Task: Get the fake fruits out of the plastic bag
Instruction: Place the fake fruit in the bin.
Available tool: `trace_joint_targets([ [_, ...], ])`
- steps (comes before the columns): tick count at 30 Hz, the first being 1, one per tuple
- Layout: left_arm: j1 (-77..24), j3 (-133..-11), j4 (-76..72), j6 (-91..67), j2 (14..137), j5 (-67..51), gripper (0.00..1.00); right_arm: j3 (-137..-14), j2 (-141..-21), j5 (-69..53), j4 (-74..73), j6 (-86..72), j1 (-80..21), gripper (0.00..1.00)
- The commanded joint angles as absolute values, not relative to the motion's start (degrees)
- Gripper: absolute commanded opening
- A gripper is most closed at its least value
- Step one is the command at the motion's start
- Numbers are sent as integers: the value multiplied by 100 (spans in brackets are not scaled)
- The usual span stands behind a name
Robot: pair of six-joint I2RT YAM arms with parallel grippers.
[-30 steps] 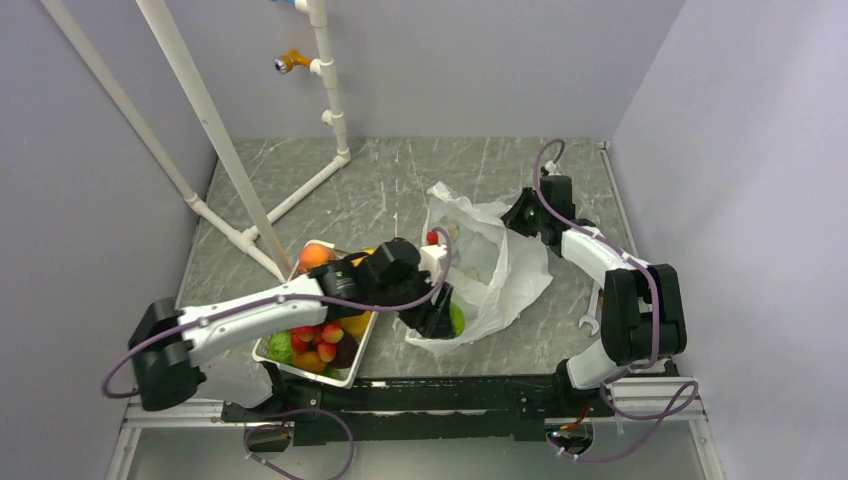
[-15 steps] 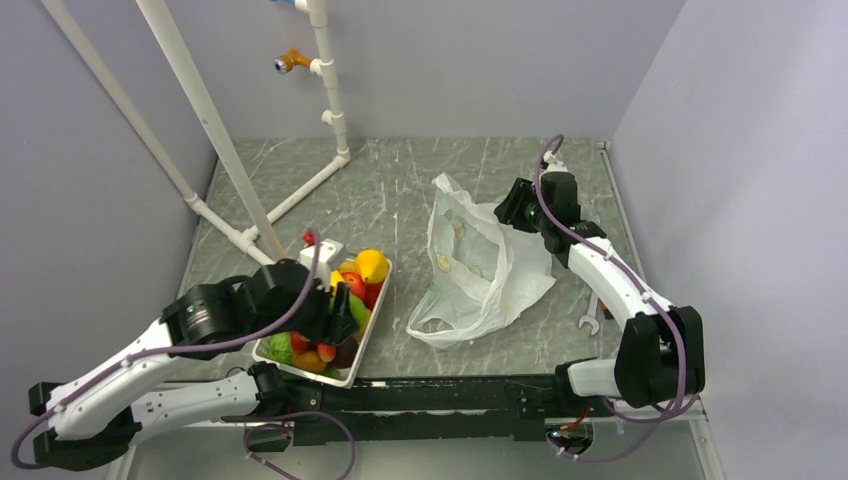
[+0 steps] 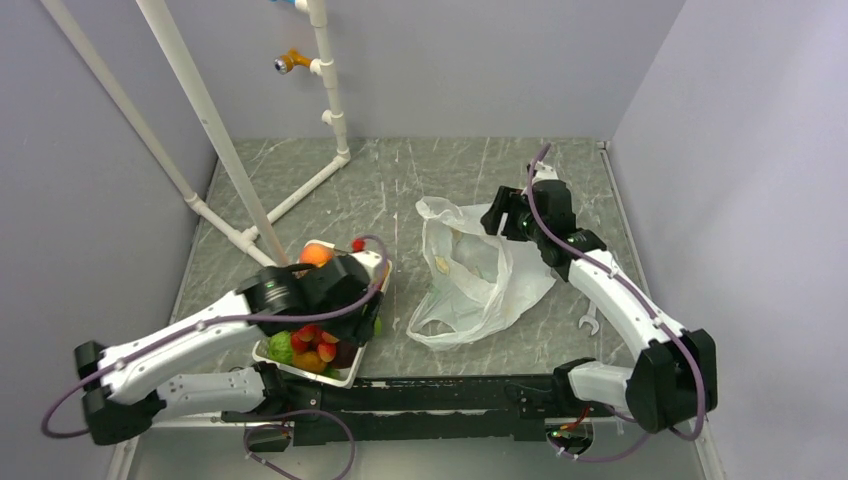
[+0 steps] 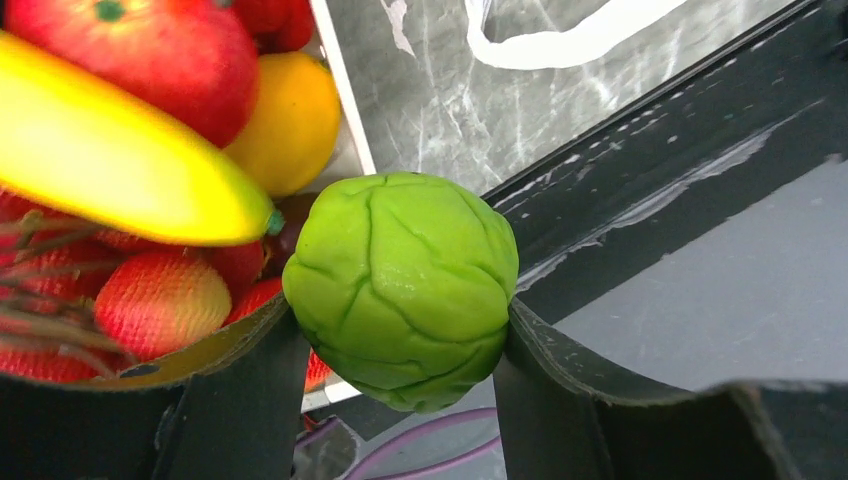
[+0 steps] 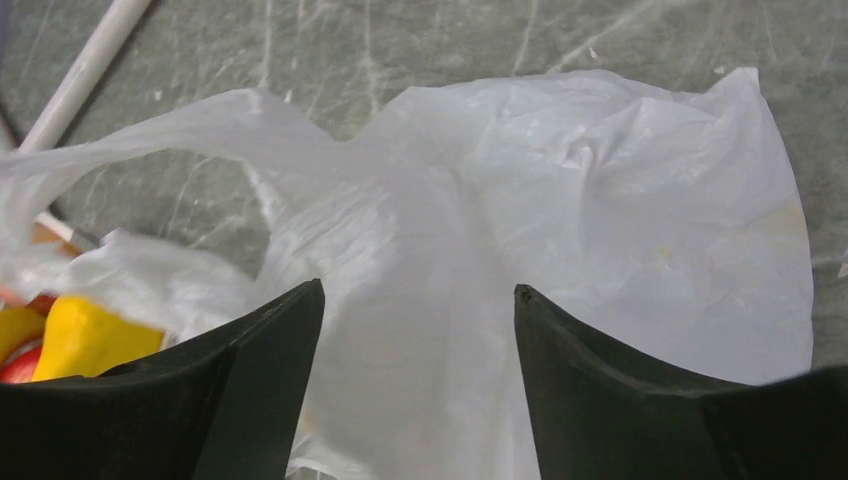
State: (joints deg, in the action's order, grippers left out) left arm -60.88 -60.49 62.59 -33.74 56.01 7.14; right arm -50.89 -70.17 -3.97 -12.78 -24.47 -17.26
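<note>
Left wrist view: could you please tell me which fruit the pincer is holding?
The green round fruit, wrinkled, sits clamped between the left pincer's fingers; the banana, red apple and strawberries lie loose behind it.

The plastic bag (image 3: 480, 278) lies crumpled on the table (image 3: 400, 185) between the fruit basket (image 3: 314, 371) and the right arm (image 3: 612, 288).
</note>
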Motion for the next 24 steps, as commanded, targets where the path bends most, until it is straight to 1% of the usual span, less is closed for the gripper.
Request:
trace_joint_targets([
  [1,-6091,-6204,5940,-2565,6439,445,16,-5177,-6523,-171,-1352,-2235,-1977,74],
  [8,-6106,-6672,6832,-2256,7757,1174,14,-5072,-6371,-157,-1478,-2197,-2012,75],
  [13,-6160,-6805,7305,-2405,8164,1610,14,-4929,-6406,-238,-1395,-2233,-2009,75],
  [21,-6265,-7007,8026,-2706,8403,2239,19,-4822,-6457,-281,-1342,-2232,-2019,75],
  [24,-6276,-7002,7927,-2642,8379,2174,26,-4786,-6461,-285,-1335,-2239,-2017,75],
])
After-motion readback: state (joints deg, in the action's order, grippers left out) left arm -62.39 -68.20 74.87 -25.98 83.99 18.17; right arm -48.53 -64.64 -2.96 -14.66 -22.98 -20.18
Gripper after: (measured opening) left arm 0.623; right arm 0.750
